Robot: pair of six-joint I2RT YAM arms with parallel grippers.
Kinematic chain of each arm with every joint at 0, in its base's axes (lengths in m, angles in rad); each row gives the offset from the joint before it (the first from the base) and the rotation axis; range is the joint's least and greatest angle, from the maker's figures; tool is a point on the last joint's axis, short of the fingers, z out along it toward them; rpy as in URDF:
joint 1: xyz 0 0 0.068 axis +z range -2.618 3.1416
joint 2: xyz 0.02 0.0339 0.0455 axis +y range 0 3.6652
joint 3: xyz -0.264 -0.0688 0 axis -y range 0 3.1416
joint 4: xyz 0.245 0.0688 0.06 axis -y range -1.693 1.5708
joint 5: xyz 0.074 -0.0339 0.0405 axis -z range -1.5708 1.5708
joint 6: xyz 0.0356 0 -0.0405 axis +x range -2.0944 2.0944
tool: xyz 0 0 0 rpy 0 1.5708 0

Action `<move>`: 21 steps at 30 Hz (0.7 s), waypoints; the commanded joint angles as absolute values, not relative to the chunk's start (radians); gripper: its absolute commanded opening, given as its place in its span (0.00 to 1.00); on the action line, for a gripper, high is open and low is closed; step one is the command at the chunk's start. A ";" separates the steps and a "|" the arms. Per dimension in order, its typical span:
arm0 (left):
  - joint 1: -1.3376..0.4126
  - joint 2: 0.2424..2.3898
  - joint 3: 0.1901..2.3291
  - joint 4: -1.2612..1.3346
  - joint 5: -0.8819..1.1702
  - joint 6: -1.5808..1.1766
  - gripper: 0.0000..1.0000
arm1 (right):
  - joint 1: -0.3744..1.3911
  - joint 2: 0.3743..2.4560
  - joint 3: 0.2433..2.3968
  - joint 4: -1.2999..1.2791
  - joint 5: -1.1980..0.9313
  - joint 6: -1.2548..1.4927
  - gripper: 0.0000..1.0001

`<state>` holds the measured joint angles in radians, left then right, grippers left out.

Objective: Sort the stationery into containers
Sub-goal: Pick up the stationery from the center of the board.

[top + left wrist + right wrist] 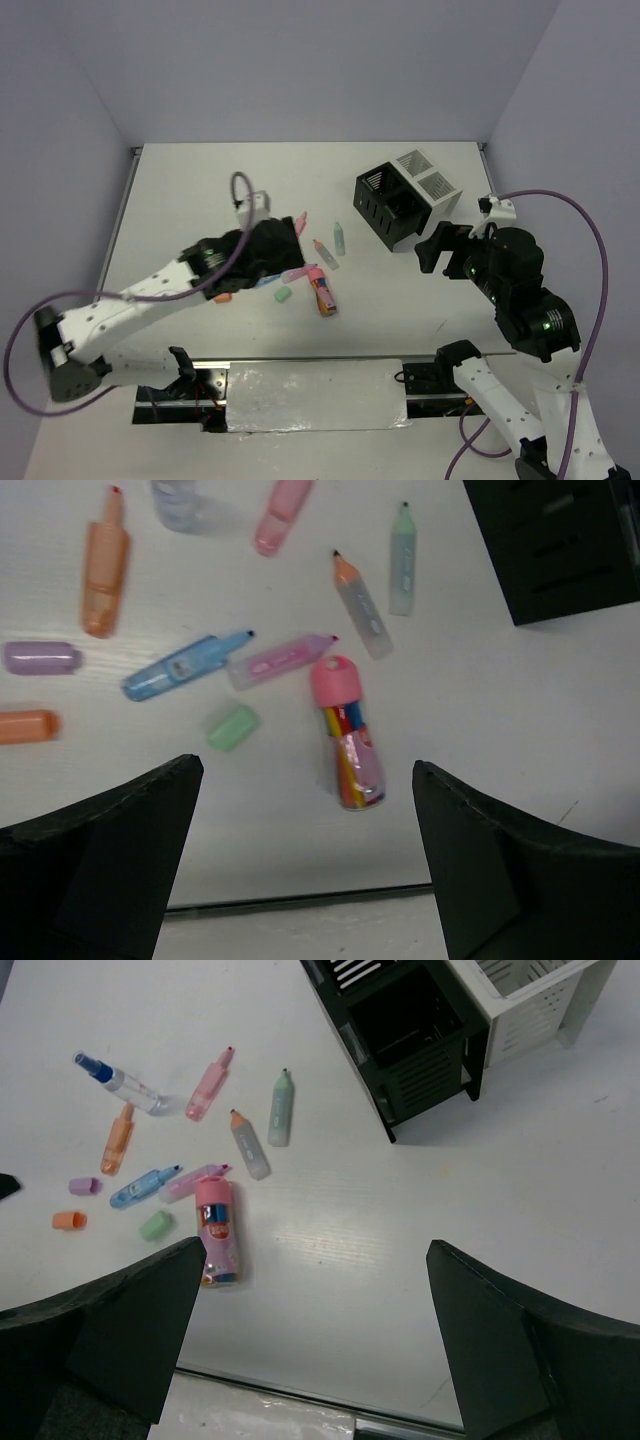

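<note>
Six slim highlighters [248, 1143], three stubby caps [156, 1225], one clear bottle [125, 1080] and one pink-capped tube [215, 1230] lie on the worktop [400, 1220] near two square mesh boxes [425, 1080]; left end effector [305, 770] and right end effector [315, 1250] gape empty.

White table [200, 190] enclosed by 3 pale walls [300, 70]; a silvery sheet [315, 398] lies at its near edge

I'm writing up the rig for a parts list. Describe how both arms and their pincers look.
The left arm and right arm have white links and bulky black joints. A looping purple cable trails from each. Small green lights glow on the right arm. The left pincer and right pincer have broad, matte black, wedge-shaped fingers.
</note>
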<state>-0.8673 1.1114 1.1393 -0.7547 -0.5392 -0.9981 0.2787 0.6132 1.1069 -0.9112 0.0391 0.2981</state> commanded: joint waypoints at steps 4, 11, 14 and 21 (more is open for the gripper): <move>-1.138 1.555 1.403 -1.066 -0.802 -1.526 0.99 | 0.273 0.617 1.134 -0.910 -0.017 0.288 1.00; -1.147 1.841 1.529 -1.033 -0.752 -1.510 0.99 | 0.275 0.580 1.131 -0.937 -0.034 0.272 1.00; -1.147 1.868 1.497 -0.954 -0.720 -1.479 0.98 | 0.275 0.571 1.131 -0.948 -0.037 0.261 1.00; -1.121 1.922 1.425 -0.822 -0.637 -1.427 0.92 | 0.275 0.561 1.126 -0.940 -0.054 0.262 1.00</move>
<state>-1.1324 1.8954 1.4658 -0.8856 -0.6754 -1.4418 0.2787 0.5678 1.1072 -0.9443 -0.0319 0.2787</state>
